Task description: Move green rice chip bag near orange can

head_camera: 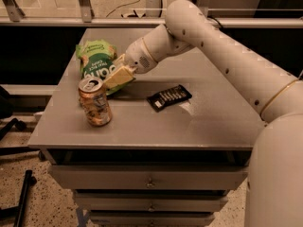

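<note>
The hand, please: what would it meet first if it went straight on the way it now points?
Probably the orange can: the hand, over the near edge of the green rice chip bag, points down-left at it. Depth is unclear, so it could touch the table first.

Beside pincer on green rice chip bag, orange can crowds.

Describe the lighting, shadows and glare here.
Camera view: dim, warm light; a pale glare patch on the grey table beside the flat black wrapper; the gripper, at the crinkly light-green chip bag, darkens the tabletop beneath it.
</note>
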{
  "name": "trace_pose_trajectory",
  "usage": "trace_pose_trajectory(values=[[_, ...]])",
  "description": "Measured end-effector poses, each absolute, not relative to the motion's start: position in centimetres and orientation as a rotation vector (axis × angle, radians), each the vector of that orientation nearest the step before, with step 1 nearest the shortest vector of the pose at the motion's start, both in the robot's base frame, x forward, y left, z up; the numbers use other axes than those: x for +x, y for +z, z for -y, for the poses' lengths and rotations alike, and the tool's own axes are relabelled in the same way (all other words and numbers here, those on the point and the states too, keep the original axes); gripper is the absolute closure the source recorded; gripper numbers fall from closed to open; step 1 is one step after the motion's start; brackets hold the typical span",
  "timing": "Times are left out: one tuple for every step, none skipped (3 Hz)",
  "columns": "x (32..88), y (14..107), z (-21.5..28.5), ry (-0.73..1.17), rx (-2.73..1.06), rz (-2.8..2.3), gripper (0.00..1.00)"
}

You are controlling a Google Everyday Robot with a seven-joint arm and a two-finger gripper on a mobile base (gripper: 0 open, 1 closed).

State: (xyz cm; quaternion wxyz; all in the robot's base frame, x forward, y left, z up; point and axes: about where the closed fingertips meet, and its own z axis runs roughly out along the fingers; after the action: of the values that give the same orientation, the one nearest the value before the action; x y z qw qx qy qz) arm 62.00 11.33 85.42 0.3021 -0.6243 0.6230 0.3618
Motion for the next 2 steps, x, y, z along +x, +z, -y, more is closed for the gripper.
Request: trace_pose_trajectory(values=[[61.92, 85.29, -11.57, 0.964, -1.659, -1.651, 0.05], [61.86, 85.19, -11.75, 0.967, -1.662, -1.650, 0.00]])
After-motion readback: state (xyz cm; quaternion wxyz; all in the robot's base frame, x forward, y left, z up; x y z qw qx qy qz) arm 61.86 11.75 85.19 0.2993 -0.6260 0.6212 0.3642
